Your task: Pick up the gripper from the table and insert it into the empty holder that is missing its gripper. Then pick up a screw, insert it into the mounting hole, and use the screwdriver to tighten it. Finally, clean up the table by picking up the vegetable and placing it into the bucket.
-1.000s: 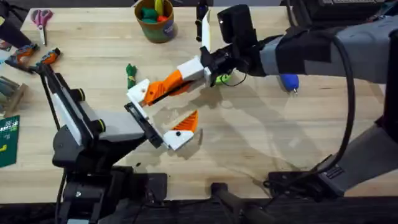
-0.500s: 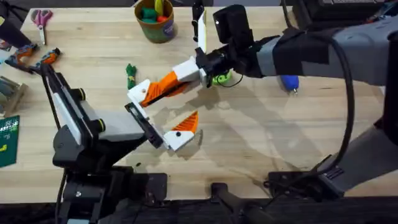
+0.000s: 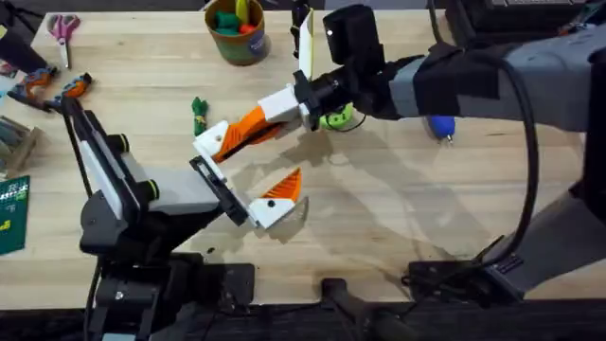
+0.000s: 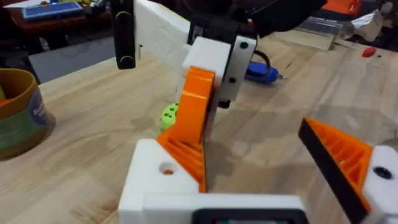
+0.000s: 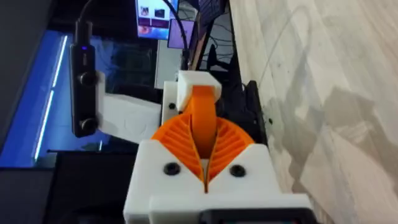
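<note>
Pale wooden tabletop (image 3: 379, 218). Right claw (image 3: 284, 112) clamped on small orange plastic gripper (image 3: 248, 131), angled into white blocky holder (image 3: 210, 142), presumably for seating. Left claw (image 3: 248, 180) spread wide, empty, holder its far jaw. Olive-brown bucket (image 3: 239, 43) beyond holder.

The middle of the bench (image 3: 379, 208) is crowded: the right pincer (image 3: 248, 132) reaches across and meets the left pincer (image 3: 244, 175) at the holder (image 3: 210, 139). The vegetable (image 3: 199, 115) lies just beside that joint, and the bucket (image 3: 237, 30) stands beyond it. Bare wood lies open toward the near right.
</note>
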Robot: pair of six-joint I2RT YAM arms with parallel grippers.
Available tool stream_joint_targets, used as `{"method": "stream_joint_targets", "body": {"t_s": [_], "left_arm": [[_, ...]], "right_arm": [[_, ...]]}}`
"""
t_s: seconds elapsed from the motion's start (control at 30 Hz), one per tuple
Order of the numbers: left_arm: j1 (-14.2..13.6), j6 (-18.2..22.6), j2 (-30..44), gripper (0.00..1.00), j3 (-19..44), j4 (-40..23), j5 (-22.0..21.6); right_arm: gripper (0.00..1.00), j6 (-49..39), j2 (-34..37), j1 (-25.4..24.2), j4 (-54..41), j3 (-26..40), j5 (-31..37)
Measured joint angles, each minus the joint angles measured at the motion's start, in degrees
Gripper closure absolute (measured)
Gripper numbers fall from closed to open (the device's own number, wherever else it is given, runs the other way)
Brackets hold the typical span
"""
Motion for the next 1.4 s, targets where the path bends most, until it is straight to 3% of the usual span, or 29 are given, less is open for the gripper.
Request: {"method": "stream_joint_targets", "body": {"t_s": [1.4], "left_arm": [[1.0,-2.1,0.4,0.014,0.0,0.0,-2.4]], "right_arm": [[0.992,8.2,-0.7,2.4,1.6,0.5,9.4]]}}
